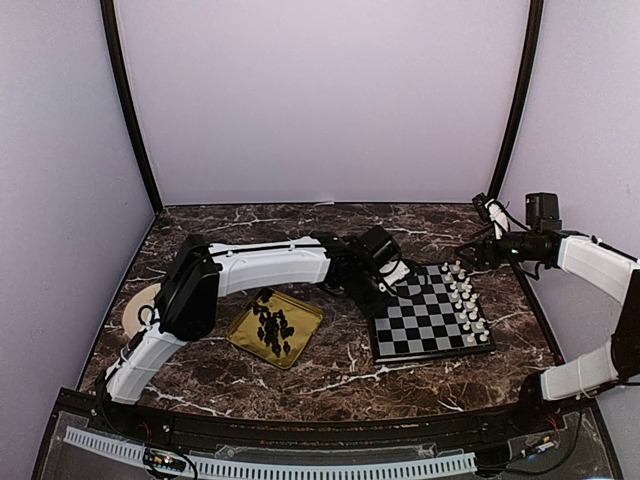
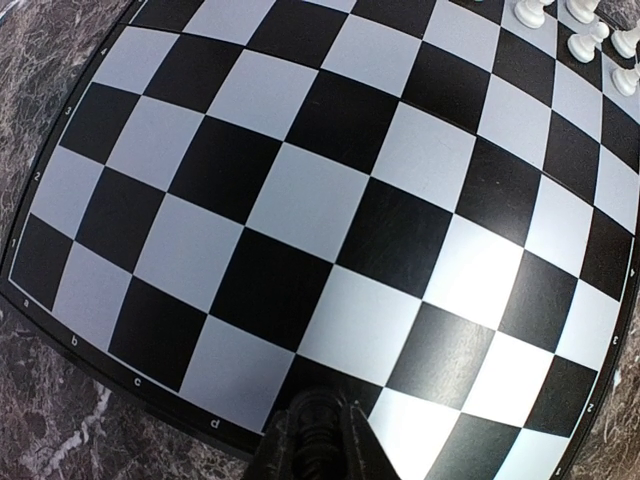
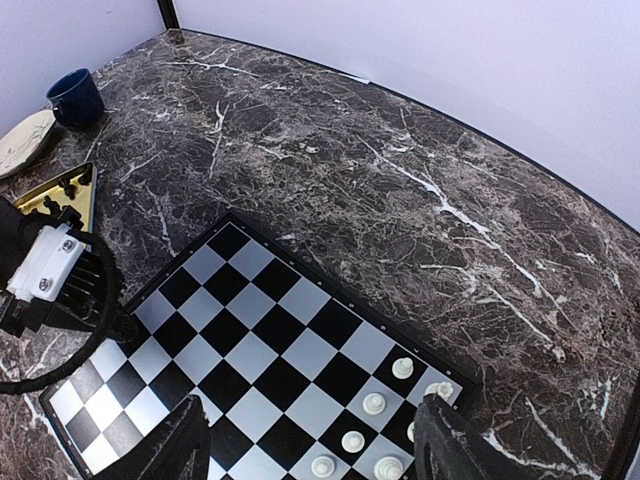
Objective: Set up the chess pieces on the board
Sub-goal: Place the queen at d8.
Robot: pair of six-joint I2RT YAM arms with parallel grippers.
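The board (image 1: 420, 322) lies right of centre, with white chess pieces (image 1: 466, 296) in two rows along its right side. The black chess pieces (image 1: 274, 328) lie heaped in a gold tray (image 1: 243, 336). My left gripper (image 1: 392, 283) is at the board's left edge. In the left wrist view it (image 2: 320, 445) is shut on a small black piece (image 2: 318, 432), low over the edge squares of the board (image 2: 300, 200). My right gripper (image 1: 470, 250) hovers open and empty over the board's far right corner. Its fingers (image 3: 180, 445) stand wide apart above the white pieces (image 3: 375, 403).
A round floral plate (image 1: 140, 303) lies at the far left, partly under the left arm. A dark blue mug (image 3: 77, 98) stands near the plate (image 3: 25, 140) in the right wrist view. The left arm stretches across the table behind the tray to the board.
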